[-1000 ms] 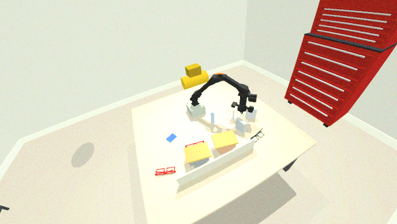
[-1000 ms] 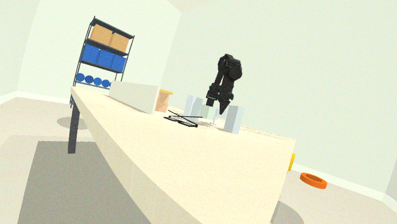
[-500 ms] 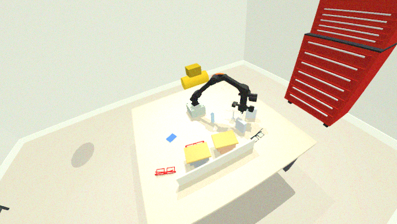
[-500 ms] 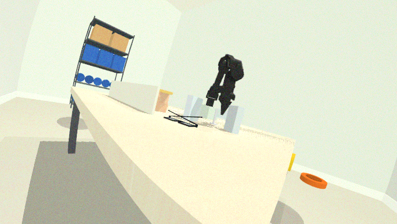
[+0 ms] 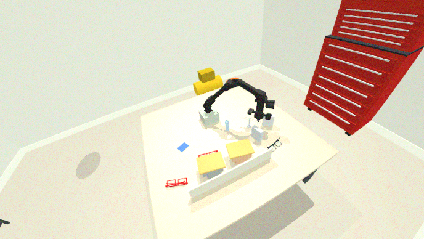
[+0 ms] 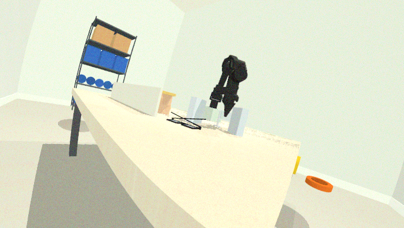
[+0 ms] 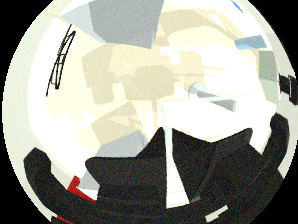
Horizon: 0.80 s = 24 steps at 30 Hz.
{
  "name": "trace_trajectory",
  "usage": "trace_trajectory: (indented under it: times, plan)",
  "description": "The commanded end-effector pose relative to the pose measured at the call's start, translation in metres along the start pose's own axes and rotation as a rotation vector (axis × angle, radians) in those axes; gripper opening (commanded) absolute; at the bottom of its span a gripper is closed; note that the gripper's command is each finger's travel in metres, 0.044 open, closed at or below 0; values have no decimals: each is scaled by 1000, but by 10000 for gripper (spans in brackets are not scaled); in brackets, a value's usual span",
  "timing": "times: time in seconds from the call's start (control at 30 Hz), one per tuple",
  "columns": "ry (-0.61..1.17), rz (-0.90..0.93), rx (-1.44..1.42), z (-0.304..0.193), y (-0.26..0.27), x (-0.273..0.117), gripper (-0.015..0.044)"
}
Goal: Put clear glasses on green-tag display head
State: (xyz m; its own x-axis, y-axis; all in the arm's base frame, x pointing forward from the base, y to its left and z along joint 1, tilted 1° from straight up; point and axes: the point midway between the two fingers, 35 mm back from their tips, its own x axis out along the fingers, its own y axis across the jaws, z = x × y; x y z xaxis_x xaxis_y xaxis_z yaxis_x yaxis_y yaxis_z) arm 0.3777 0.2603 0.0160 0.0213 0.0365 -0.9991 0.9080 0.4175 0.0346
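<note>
My gripper (image 5: 259, 119) (image 6: 225, 115) (image 7: 167, 131) points down above the table between two pale blocks. It is shut on the clear glasses (image 7: 168, 145), whose pale thin frame shows at the fingertips in the wrist view; their exact tilt is hard to tell. Two yellow-topped shapes in the top view look like the display heads: one salmon below (image 5: 241, 158), one grey-blue below (image 5: 214, 173). A red frame (image 5: 207, 153) shows at the arm side of the grey-blue one. Both stand well away from my gripper. No green tag is visible, so I cannot tell which head bears it.
Pale blocks (image 5: 257, 133) (image 5: 268, 121) (image 6: 238, 121) and a thin post (image 5: 249, 123) (image 7: 215, 97) stand near my gripper. Black glasses (image 5: 275, 144) (image 6: 188, 126), red glasses (image 5: 176, 185), a blue card (image 5: 183, 146) and a light-blue bottle (image 5: 227, 125) are about. A long white wall (image 5: 231, 174) runs beside the heads.
</note>
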Motion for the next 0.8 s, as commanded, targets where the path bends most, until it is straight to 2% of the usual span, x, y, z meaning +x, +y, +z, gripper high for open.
trace_trajectory:
  times: [0.0, 0.17, 0.47, 0.77]
  plan:
    - [2, 1, -2, 4, 0, 0, 0]
    - [2, 1, -2, 6, 1, -10, 0]
    - [2, 1, -2, 9, 0, -59, 0]
    - [0, 1, 46, 26, -4, -62, 0]
